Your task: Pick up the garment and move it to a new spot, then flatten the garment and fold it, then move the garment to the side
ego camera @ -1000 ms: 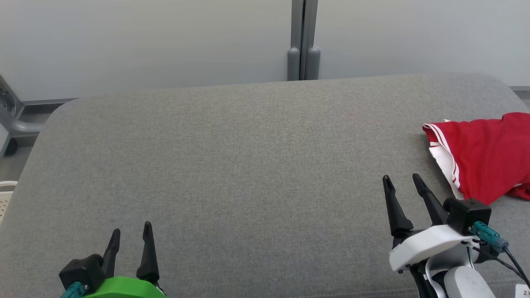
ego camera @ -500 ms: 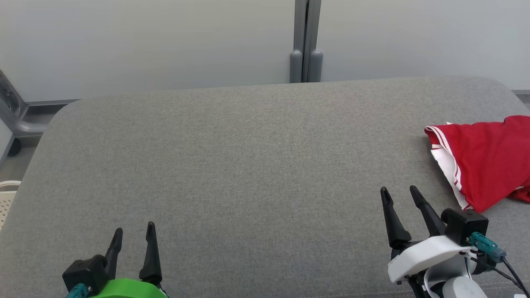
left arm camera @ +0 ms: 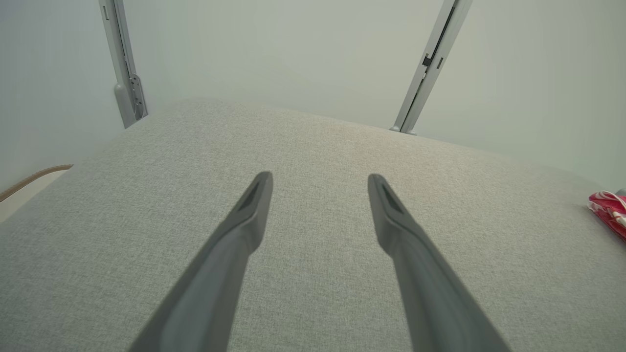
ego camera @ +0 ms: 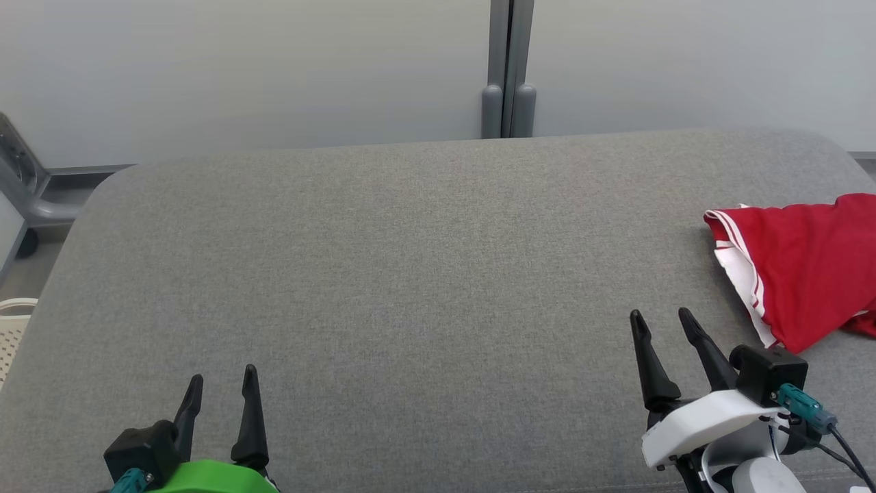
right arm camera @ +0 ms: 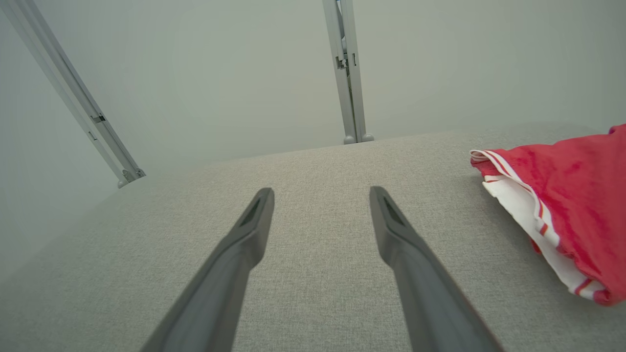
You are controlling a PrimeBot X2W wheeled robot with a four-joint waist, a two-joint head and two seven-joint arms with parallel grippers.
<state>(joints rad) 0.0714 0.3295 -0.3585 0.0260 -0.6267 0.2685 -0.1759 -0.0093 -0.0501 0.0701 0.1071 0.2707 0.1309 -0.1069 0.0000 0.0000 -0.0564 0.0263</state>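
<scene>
Garment [ego camera: 801,274] is the red cloth lying loosely folded over on itself beyond and to the right of the right claw [ego camera: 660,315], near it but not touching, and it runs off the right edge of the head view. Nearest the camera, both claws hang low over the grey cushion [ego camera: 410,274], their two dark tapered fingers spread wide with nothing between them. The left claw [ego camera: 223,373] sits well apart from the cloth, far off to its left. The cushion under them is a broad pad with rounded corners, covered in a fine, matte woven fabric that looks slightly rough, so I judge the cloth will drag on it rather than slide. Past the right claw's tips, the garment's nearest edge shows a white band with thin red stripes, turned over on itself; behind it the red body rises in soft folds. It looks thin, light and limp, perhaps a smooth sports knit. It should sag from any single pinch and bunch easily, with no risk of breaking. The striped hem at the nearest corner seems the best place to take hold, since it looks doubled and slightly raised off the pad. Farthest off stand a plain pale wall [ego camera: 274,68] and a grey metal post [ego camera: 508,68].
</scene>
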